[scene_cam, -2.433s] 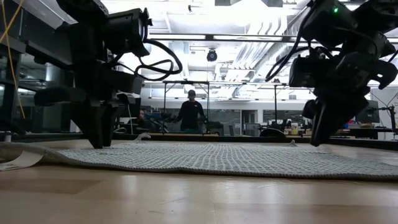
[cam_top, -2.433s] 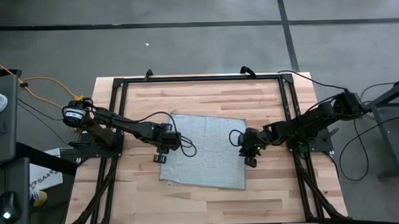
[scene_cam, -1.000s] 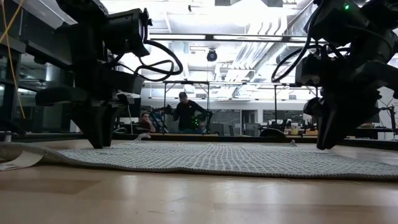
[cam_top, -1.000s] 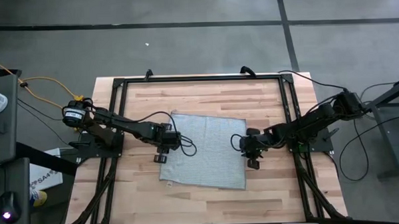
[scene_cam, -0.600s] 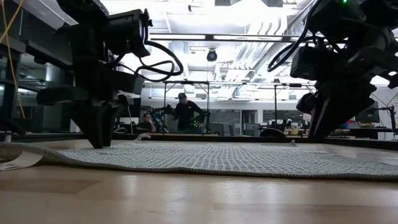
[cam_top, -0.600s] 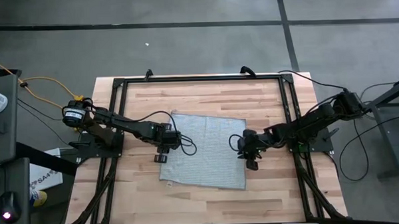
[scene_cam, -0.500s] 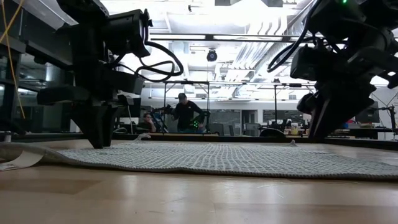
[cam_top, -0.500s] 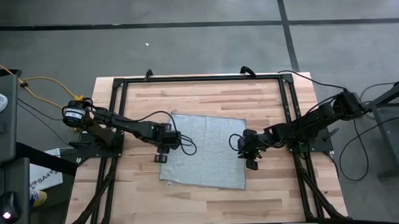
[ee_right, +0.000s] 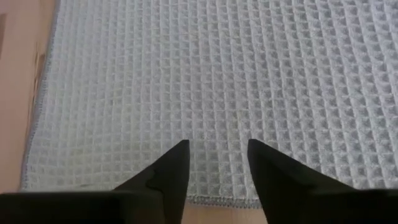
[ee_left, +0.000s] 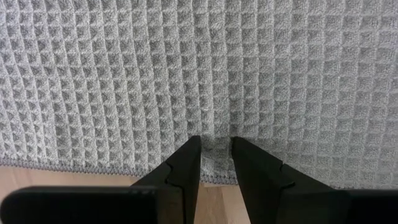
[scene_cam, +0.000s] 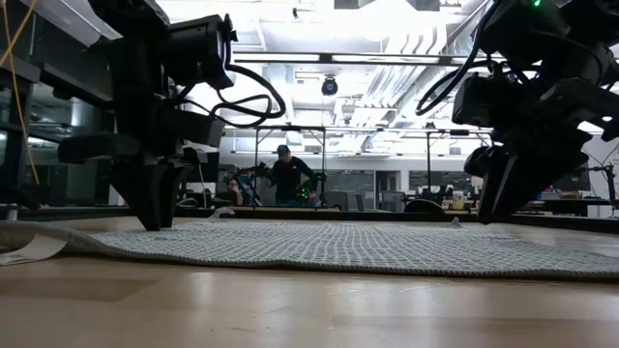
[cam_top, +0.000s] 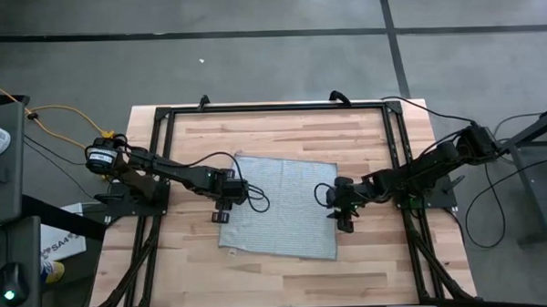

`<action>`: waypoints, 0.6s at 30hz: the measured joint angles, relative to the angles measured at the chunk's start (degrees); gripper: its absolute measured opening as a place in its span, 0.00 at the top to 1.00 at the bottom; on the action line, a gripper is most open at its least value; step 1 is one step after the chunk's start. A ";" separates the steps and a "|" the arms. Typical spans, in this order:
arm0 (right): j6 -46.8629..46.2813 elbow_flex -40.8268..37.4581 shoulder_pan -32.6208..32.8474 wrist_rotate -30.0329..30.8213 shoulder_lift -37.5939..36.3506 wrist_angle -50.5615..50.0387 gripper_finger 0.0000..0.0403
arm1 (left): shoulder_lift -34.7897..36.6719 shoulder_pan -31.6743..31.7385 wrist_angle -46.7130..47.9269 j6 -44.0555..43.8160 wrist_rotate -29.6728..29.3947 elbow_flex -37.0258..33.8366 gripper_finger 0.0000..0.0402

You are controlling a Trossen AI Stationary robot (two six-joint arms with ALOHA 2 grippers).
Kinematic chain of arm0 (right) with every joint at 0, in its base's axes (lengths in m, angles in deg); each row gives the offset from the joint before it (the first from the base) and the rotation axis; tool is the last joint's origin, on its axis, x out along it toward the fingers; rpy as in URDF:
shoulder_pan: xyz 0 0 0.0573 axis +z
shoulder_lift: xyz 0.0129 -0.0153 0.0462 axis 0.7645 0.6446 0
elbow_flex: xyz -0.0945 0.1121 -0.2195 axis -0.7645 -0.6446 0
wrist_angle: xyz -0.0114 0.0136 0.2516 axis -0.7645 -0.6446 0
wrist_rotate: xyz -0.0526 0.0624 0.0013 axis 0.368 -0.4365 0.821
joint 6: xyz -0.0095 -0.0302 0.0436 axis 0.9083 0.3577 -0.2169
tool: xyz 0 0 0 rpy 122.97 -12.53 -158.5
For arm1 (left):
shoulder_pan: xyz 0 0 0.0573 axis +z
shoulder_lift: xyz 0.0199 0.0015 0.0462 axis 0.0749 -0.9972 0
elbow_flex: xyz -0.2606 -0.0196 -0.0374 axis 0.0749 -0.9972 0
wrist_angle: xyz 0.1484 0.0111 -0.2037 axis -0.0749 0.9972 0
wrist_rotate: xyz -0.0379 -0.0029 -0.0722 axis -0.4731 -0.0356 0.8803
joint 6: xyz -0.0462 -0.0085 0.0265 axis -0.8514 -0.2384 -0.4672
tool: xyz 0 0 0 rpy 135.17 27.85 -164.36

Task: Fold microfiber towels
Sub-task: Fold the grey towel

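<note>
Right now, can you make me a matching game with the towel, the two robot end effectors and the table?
Things:
1. towel
2. left end effector
3. right end effector
4. table

States:
A. light wood, bare past the cloth
B. at the towel's right edge, fingers apart
C. spread flat, grey waffle weave
D. at the towel's left edge, fingers close together

Pairs: 1-C, 2-D, 3-B, 4-A

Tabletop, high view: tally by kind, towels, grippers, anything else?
Microfiber towel: 1, grey, lying flat and unfolded
Grippers: 2, the left gripper at the towel's left edge, the right gripper at its right edge, jaws open
Other loose items on the wooden table: 0
Total: 3
</note>
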State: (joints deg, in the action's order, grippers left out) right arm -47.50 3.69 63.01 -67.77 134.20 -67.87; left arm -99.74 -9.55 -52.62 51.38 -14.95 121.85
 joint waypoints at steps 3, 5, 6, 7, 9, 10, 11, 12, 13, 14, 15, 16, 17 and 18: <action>-1.91 0.00 0.00 0.36 0.00 -1.47 0.58 | 0.00 0.00 0.00 0.01 0.00 0.00 0.75; -2.90 0.00 0.00 1.32 0.00 -2.96 0.58 | 0.00 0.00 0.00 0.14 0.00 0.00 0.75; -3.27 0.00 0.00 1.90 0.00 -3.78 0.58 | 0.00 0.00 0.00 0.45 0.00 0.00 0.75; -3.47 0.00 0.00 2.66 0.00 -4.40 0.58 | 0.00 0.00 -0.02 0.88 -0.02 0.00 0.75; -3.49 0.00 0.00 3.70 0.00 -4.83 0.58 | 0.00 0.00 -0.02 1.32 -0.07 0.00 0.75; -3.49 0.00 0.00 4.23 0.00 -4.72 0.59 | 0.00 0.00 -0.02 1.38 -0.11 0.00 0.75; -3.49 0.00 0.00 4.56 0.00 -4.71 0.59 | 0.00 0.00 -0.02 1.40 -0.18 0.00 0.75; -3.48 0.00 0.00 4.73 0.00 -4.75 0.59 | 0.00 0.00 -0.04 1.42 -0.27 0.00 0.75; -3.37 0.00 0.00 4.70 0.00 -4.80 0.60 | 0.00 0.00 -0.04 1.42 -0.32 0.00 0.75; -3.34 0.00 0.00 4.70 0.00 -4.88 0.60 | 0.00 0.00 -0.04 1.43 -0.31 0.00 0.75; -3.36 0.00 0.00 4.72 0.03 -5.03 0.60 | 0.00 0.00 -0.04 1.44 -0.33 0.00 0.75; -3.44 0.00 0.00 4.70 0.25 -5.31 0.60 | 0.00 0.00 -0.04 1.45 -0.33 0.00 0.75; -3.45 0.00 0.00 4.70 0.43 -5.76 0.60 | 0.00 0.00 -0.04 1.49 -0.35 0.00 0.75; -3.47 0.00 0.00 4.70 0.76 -6.15 0.60 | 0.00 0.00 -0.04 1.51 -0.35 0.00 0.75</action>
State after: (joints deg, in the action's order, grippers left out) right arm -50.97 3.69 63.01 -63.07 134.95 -74.02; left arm -99.74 -9.55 -52.66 52.88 -15.29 121.85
